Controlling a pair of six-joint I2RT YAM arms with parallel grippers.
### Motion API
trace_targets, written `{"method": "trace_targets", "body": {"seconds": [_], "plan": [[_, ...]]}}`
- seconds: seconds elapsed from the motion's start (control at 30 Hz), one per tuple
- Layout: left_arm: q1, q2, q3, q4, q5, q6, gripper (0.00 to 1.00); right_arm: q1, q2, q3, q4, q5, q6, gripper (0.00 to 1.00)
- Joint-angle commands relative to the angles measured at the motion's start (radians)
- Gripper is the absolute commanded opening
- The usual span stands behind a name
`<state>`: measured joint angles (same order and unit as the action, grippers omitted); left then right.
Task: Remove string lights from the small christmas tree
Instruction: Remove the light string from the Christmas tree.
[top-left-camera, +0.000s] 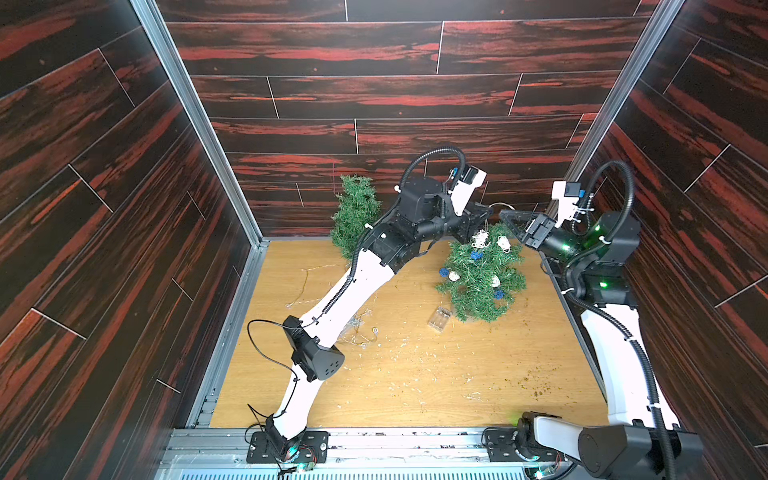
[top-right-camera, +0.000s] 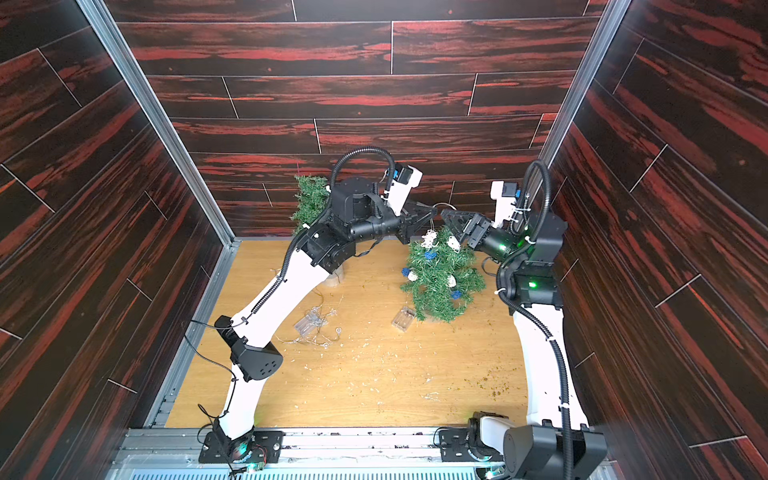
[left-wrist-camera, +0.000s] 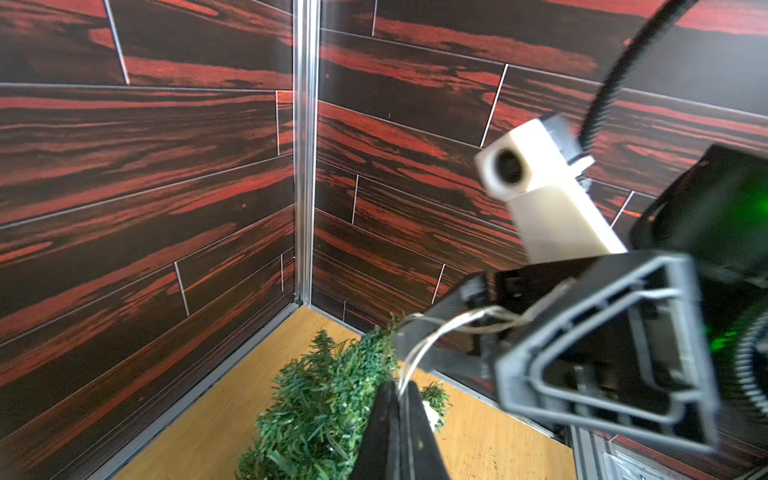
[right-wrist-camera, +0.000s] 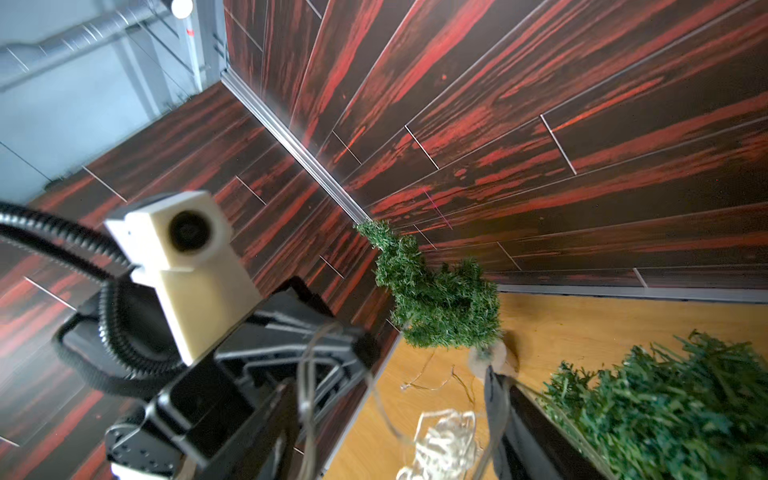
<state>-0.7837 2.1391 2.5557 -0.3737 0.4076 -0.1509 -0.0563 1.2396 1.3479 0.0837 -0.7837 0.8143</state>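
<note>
The small christmas tree (top-left-camera: 478, 291) (top-right-camera: 440, 291) leans at the table's back right. One strand of the string lights (top-left-camera: 481, 239), with blue and white woven balls, is draped over it. Its clear battery box (top-left-camera: 439, 319) lies beside the tree. My left gripper (top-left-camera: 484, 216) (left-wrist-camera: 399, 399) hovers over the treetop, shut on the pale wire (left-wrist-camera: 436, 332). My right gripper (top-left-camera: 507, 218) (right-wrist-camera: 390, 415) faces it, open, with the wire loop running between its spread fingers and a white ball (right-wrist-camera: 444, 444) hanging below. A second strand (top-right-camera: 320, 332) lies loose on the table under my left arm.
A bare green tree (top-left-camera: 355, 212) stands at the back left against the wall. The second strand's clear box (top-right-camera: 309, 322) lies on the wooden table (top-left-camera: 415, 395). Needle litter is scattered about. Dark red walls enclose three sides.
</note>
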Motion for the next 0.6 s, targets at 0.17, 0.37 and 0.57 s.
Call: {"method": "trace_targets", "body": {"seconds": [0.17, 0.37, 0.57], "plan": [[-0.027, 0.023, 0.008, 0.008, 0.029, 0.000, 0.00, 0.012, 0.038, -0.004, 0.163, 0.020, 0.148, 0.72], [-0.043, 0.028, 0.002, -0.008, 0.034, 0.011, 0.00, 0.017, 0.040, -0.006, 0.172, 0.039, 0.173, 0.63], [-0.051, 0.037, 0.002, -0.014, 0.042, 0.013, 0.00, 0.018, 0.024, -0.015, 0.155, 0.047, 0.169, 0.41]]}}
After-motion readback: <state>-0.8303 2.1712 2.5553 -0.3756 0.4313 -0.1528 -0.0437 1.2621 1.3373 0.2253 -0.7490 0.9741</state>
